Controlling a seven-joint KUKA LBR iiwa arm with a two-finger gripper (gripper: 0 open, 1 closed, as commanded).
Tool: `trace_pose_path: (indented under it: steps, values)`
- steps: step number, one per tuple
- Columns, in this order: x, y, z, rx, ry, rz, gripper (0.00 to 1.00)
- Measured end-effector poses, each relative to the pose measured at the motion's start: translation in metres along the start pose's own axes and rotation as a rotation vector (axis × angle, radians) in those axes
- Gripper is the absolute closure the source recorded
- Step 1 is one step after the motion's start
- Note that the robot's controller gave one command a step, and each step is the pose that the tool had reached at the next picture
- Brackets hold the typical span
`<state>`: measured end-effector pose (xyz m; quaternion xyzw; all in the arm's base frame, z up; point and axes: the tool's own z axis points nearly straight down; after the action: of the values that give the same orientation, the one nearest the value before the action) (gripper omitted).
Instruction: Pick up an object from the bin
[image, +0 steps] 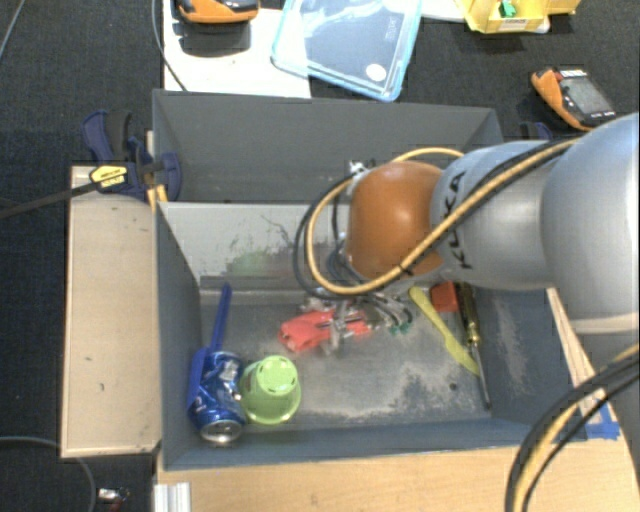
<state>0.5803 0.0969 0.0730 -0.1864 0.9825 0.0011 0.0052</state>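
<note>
Across the right half of the grey bin (180, 300), the arm (540, 220) reaches in and covers the floor beneath it. Its orange wrist cover (390, 220), ringed by a yellow-and-black cable, sits above the middle of the floor and hides most of the gripper (342, 326).

Front left corner: a crushed blue can (213, 395) lies touching a green cup (270, 388) tipped on its side. A blue stick (220, 315) runs from the can towards the back wall.

Middle of the floor: a red plastic piece (303, 332) of unclear shape lies just left of the gripper. Only the gripper's lower end is visible, low at the red piece's right end. Whether it is open, closed or clamped on the piece cannot be told.

Right of the gripper: a yellow strip (445, 335) and a dark rod (473, 345) lie side by side, their upper ends hidden under the arm. A small orange item (443, 297) is partly hidden there.
</note>
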Motion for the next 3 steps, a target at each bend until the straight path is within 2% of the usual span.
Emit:
trace_pose_path:
  steps: [1, 2, 3]
  values:
    - [0.000, 0.000, -0.004, 0.000, -0.003, 0.003, 1.00]
    - [0.001, 0.000, -0.030, -0.001, 0.000, 0.007, 1.00]
    - [0.000, 0.000, -0.043, -0.001, -0.004, 0.009, 1.00]
